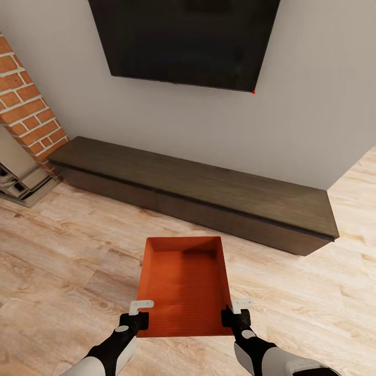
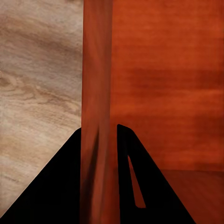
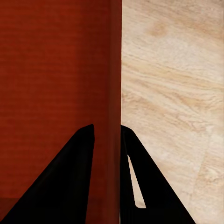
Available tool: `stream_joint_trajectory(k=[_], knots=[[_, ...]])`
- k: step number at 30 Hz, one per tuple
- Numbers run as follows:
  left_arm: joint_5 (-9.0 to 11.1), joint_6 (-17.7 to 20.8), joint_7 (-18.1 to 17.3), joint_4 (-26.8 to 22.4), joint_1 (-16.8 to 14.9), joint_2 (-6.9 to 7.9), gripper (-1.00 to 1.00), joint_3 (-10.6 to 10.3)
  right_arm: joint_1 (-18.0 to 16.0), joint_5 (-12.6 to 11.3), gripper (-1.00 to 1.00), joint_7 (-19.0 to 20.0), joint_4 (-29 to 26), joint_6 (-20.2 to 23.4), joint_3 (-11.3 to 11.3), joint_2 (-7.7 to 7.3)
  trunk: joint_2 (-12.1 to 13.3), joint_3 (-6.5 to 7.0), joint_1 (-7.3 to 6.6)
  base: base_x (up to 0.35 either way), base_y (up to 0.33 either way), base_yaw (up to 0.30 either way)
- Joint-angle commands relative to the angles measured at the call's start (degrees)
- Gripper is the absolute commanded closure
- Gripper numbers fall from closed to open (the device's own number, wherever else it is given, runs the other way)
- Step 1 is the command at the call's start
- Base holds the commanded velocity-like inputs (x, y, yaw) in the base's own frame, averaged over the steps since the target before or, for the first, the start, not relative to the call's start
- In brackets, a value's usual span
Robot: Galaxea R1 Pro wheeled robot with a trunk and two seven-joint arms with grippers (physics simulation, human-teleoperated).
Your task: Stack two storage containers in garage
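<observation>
The orange-red storage container hangs open-topped over the wood plank floor, its long axis running toward twelve o'clock, at the TV console. The left gripper pinches its nine-o'clock wall, the right gripper its three-o'clock wall, jaws narrow on each; both arms equally near.

We see one storage container: an orange-red rectangular bin, open top up, interior empty, walls plain and flat. It sits level above the light wood plank floor of the living room, its long axis pointing toward the wall, near end closest to us
</observation>
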Motion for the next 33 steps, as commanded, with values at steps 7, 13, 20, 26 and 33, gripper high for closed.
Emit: stream_joint_trajectory(k=[7, 13, 20, 26, 33], knots=[[1.7, -0.1, 0.7, 0.2, 0.0, -0.27, 1.00, 1.1, 0.0, 1.3, 1.00, -0.2, -0.1, -1.4, -2.8, 0.08, 0.0, 0.07, 0.00, 0.000, 0.000, 0.000], [1.7, -0.1, 0.7, 0.2, 0.0, -0.27, 1.00, 1.1, 0.0, 1.3, 1.00, -0.2, -0.1, -1.5, -2.8, 0.14, 0.0, 0.58, 0.00, 0.000, 0.000, 0.000], [1.7, -0.1, 0.7, 0.2, 0.0, -0.27, 1.00, 1.1, 0.0, 1.3, 1.00, -0.2, -0.1, -1.5, -2.8, 0.16, 0.0, 1.25, 0.00, 0.000, 0.000, 0.000], [1.7, -0.2, 0.7, 0.2, 0.0, -0.24, 1.00, 1.1, 0.0, 1.4, 1.00, -0.2, -0.1, -1.5, -2.8, 0.09, 0.0, 1.82, 0.00, 0.000, 0.000, 0.000], [1.7, -0.2, 0.7, 0.7, 0.0, -0.34, 1.00, 1.0, 0.0, 1.4, 1.00, -0.2, -0.1, -1.4, -2.8, 0.08, 0.0, 2.12, 0.00, 0.000, 0.000, 0.000]])
